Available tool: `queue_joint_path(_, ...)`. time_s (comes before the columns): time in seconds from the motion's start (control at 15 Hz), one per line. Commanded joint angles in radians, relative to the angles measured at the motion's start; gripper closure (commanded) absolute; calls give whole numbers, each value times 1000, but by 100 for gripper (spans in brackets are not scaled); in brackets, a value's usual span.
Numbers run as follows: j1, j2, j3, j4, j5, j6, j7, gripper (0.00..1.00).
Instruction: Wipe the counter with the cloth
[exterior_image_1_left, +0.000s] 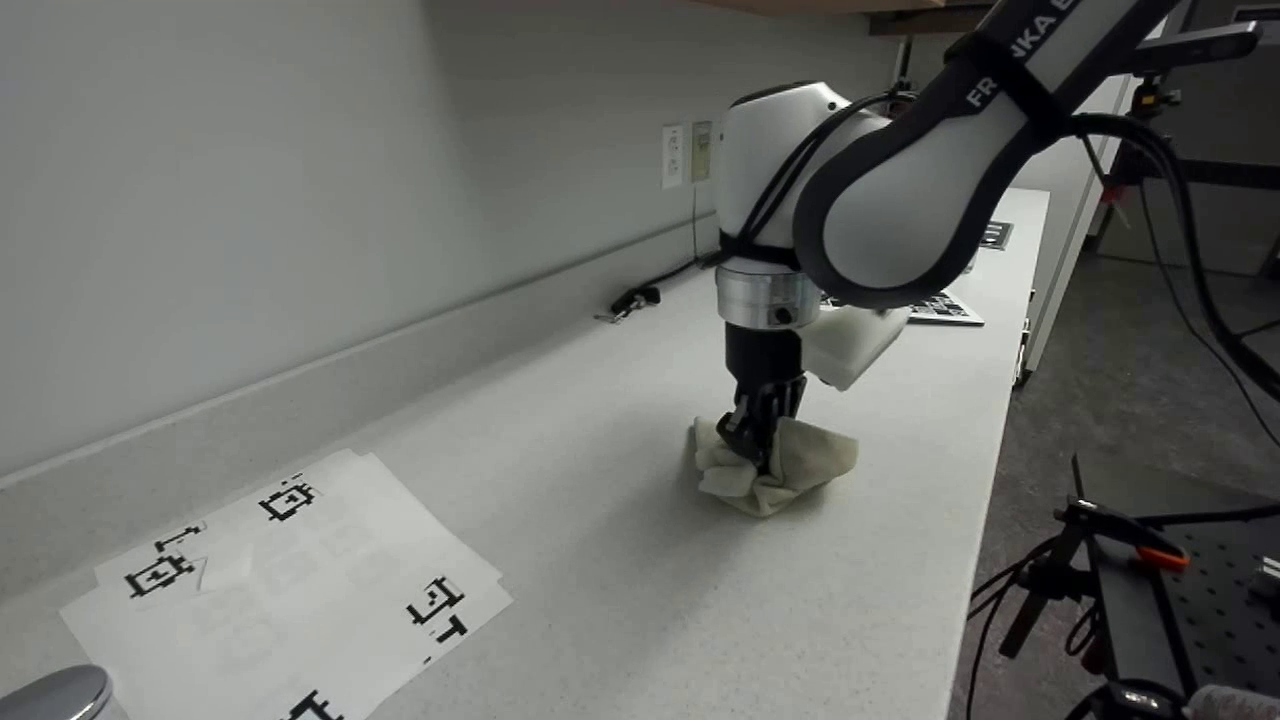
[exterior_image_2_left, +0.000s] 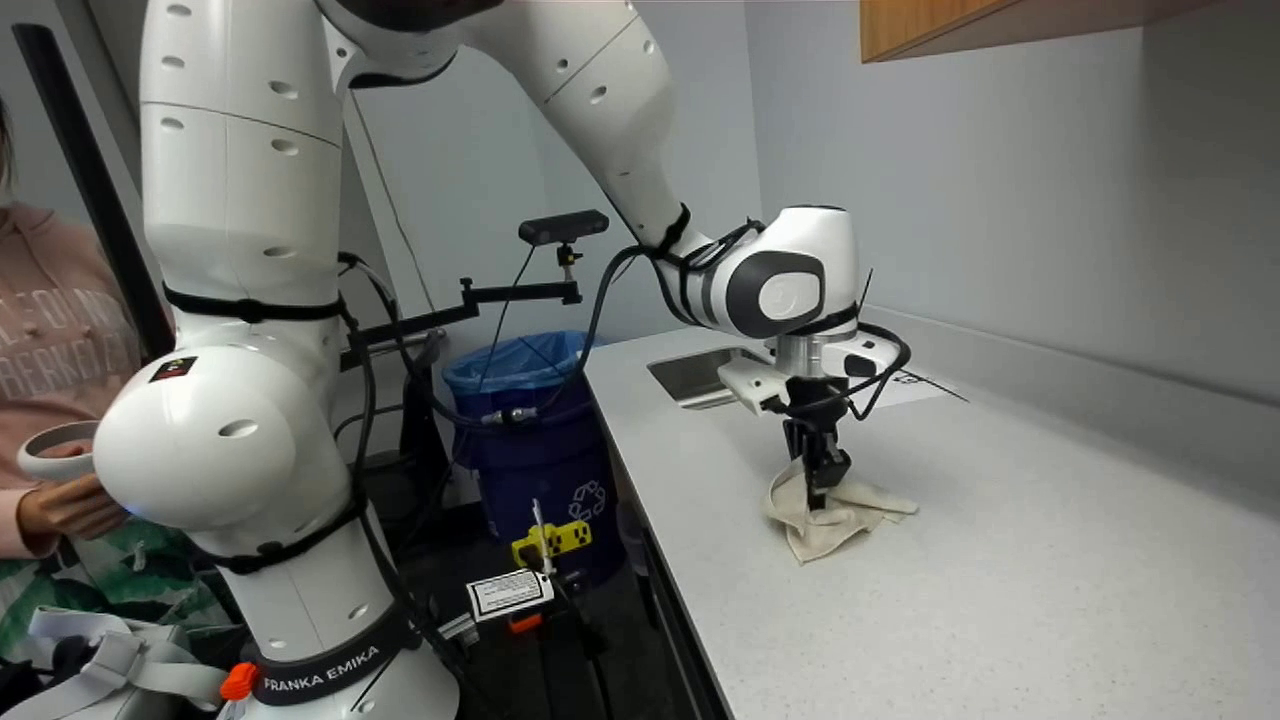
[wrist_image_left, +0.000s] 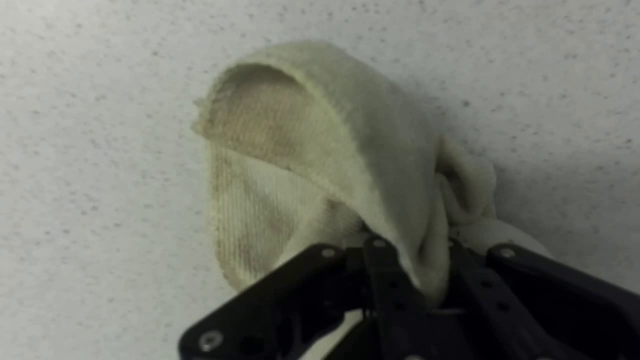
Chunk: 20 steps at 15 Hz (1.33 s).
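Note:
A crumpled beige cloth (exterior_image_1_left: 818, 455) lies bunched on the light speckled counter (exterior_image_1_left: 620, 590). The cloth also shows in an exterior view (exterior_image_2_left: 840, 528), with one corner spread toward the wall side. My gripper (exterior_image_1_left: 765, 462) points straight down into the middle of the cloth, close to the counter. In the wrist view the gripper (wrist_image_left: 415, 245) is shut on a fold of the cloth (wrist_image_left: 395, 135), which stands up between the fingers. A loop of the cloth curls over ahead of the fingers and shows faint stains. The fingertips are hidden in the folds.
White sheets with black markers (exterior_image_1_left: 300, 590) lie on the counter near the wall. Keys (exterior_image_1_left: 630, 302) and a checkered board (exterior_image_1_left: 945, 308) lie farther along. A sink (exterior_image_2_left: 700, 376) is set in the counter. A wall backs the counter, and a wooden cabinet (exterior_image_2_left: 940, 28) hangs above.

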<state>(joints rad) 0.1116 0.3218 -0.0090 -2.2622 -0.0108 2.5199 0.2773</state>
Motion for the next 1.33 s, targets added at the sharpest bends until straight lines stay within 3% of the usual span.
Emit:
queue_joint_path(0.0, -37, -98, -45, -144, 5, 96, 34, 97)
queue_joint_path(0.27, -69, -169, -93, -244, -2, 148, 69, 97)
queue_joint_path(0.53, -72, -181, -87, -241, -3, 136, 80, 97)
queue_joint_path(1.27, 69, 23, 87, 51, -7, 42, 49, 97)
